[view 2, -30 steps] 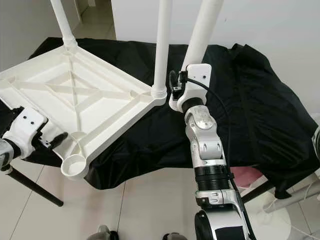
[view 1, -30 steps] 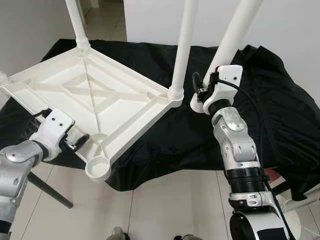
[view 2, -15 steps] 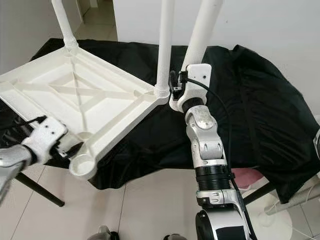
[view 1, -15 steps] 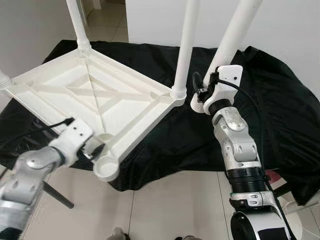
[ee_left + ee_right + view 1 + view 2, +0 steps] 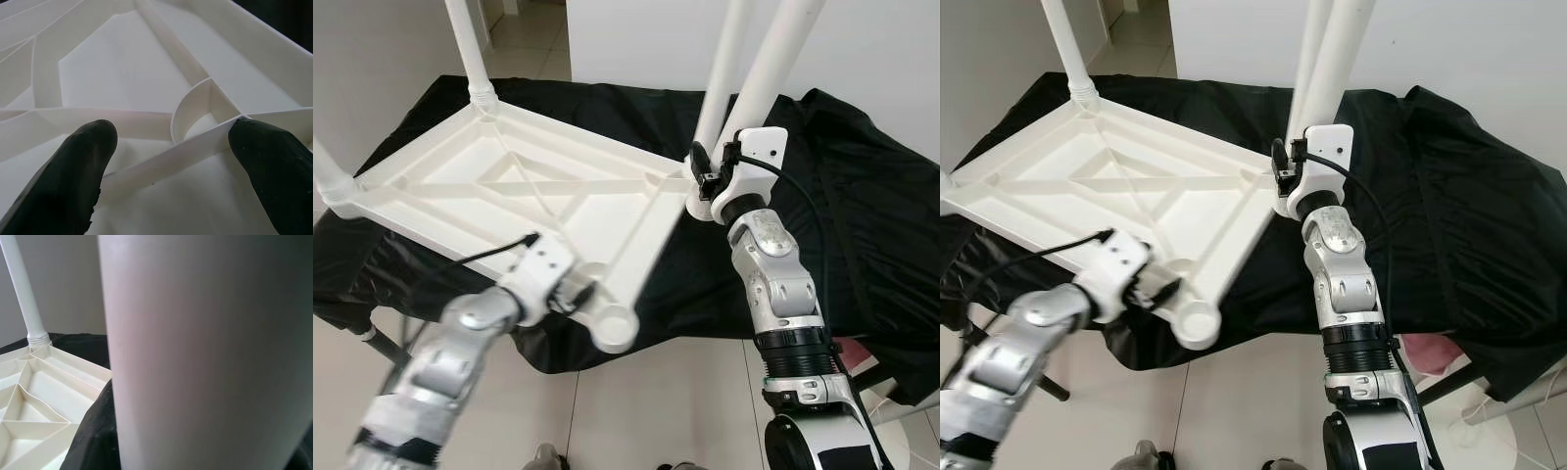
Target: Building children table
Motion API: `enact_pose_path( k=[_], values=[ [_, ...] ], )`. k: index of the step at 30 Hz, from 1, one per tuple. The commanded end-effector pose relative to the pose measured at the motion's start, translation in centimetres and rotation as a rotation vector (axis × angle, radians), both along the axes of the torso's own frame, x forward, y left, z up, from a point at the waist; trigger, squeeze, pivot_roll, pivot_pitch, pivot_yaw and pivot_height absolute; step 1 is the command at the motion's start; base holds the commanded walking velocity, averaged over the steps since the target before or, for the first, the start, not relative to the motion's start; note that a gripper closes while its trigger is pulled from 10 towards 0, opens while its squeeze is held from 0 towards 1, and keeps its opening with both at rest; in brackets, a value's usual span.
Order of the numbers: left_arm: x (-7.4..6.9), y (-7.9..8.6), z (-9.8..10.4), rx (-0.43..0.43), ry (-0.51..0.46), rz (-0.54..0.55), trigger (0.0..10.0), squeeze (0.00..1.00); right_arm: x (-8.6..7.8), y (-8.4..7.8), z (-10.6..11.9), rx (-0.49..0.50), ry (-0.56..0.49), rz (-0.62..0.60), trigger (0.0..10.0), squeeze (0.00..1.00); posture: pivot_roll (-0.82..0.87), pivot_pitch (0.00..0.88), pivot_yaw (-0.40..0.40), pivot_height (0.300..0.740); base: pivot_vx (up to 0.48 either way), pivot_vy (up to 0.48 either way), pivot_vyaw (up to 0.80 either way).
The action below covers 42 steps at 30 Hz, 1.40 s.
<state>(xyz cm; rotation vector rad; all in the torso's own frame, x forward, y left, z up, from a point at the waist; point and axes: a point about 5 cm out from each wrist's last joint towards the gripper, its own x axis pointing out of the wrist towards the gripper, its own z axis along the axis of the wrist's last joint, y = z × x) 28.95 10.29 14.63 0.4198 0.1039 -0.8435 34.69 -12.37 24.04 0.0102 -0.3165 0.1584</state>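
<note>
A pale tiled floor (image 5: pixel 636 392) lies nearest the camera, and beyond it a work surface draped in black cloth (image 5: pixel 862 225) stands against a white wall (image 5: pixel 636 39). On the cloth rests the upside-down white plastic children's tabletop (image 5: pixel 509 196), ribbed underside up, its near corner with an open round leg socket (image 5: pixel 615 328) overhanging the floor. The left gripper (image 5: pixel 570 294) sits at this near edge; in the left wrist view its two black fingers (image 5: pixel 73 171) stand apart, straddling an inner rib beside a curved socket wall. Farther back, the right gripper (image 5: pixel 708 176) is closed around a loose white plastic table leg (image 5: pixel 773 69), held upright and slanted just beside the tabletop's right corner. Three fitted white legs (image 5: pixel 470 49) rise from the other corners.
</note>
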Motion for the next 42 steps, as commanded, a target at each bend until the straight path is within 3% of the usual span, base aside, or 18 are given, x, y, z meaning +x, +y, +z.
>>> enact_pose_path(
  k=[1,5,10,14,16,23,33,35,42],
  values=[
    [-0.2,-0.6,-0.3,0.018,0.008,-0.034,10.0,0.0,0.0,0.2,0.2,0.001,-0.016,0.009,10.0,0.0,0.0,0.065,-0.002,0.74,0.0,0.0,0.0],
    [0.1,-1.5,-0.1,0.005,-0.004,-0.043,10.0,0.0,0.0,0.4,0.1,0.0,-0.015,0.01,10.0,0.0,-0.01,0.058,0.006,0.74,0.0,0.0,0.0],
    [0.9,1.1,0.4,0.062,-0.029,-0.038,10.0,0.0,-0.1,0.0,0.1,-0.002,-0.019,0.001,10.0,0.0,-0.01,0.051,0.011,0.74,0.0,0.0,0.0],
    [1.2,1.8,0.6,0.075,-0.042,-0.028,10.0,0.0,-0.1,0.0,0.0,-0.002,-0.018,0.001,10.0,0.0,-0.01,0.049,0.011,0.74,0.0,0.0,0.0],
    [2.3,4.8,1.6,0.132,-0.07,0.006,10.0,0.0,-0.1,0.1,0.0,-0.003,-0.019,0.001,10.0,0.0,-0.01,0.045,0.015,0.74,0.0,0.0,0.0],
    [2.9,6.7,2.2,0.173,-0.069,0.013,10.0,0.0,-0.1,-0.2,-0.2,-0.005,-0.018,-0.005,10.0,0.0,-0.01,0.04,0.017,0.74,0.0,0.0,0.0],
    [2.8,6.1,1.3,0.222,-0.048,-0.074,10.0,0.0,-0.1,-0.5,-0.3,-0.011,-0.016,-0.014,10.0,0.0,-0.01,0.035,0.014,0.74,0.0,0.0,0.0],
    [2.9,5.7,0.5,0.265,-0.022,-0.122,10.0,0.0,-0.1,-0.7,-0.2,-0.015,-0.018,-0.018,10.0,0.0,-0.01,0.036,0.013,0.74,0.0,0.0,0.0],
    [4.7,4.5,-0.2,0.294,-0.024,-0.118,10.0,0.0,0.0,-1.1,-0.1,-0.018,-0.02,-0.029,10.0,0.0,-0.02,0.045,0.011,0.74,0.0,0.0,0.0]
  ],
)
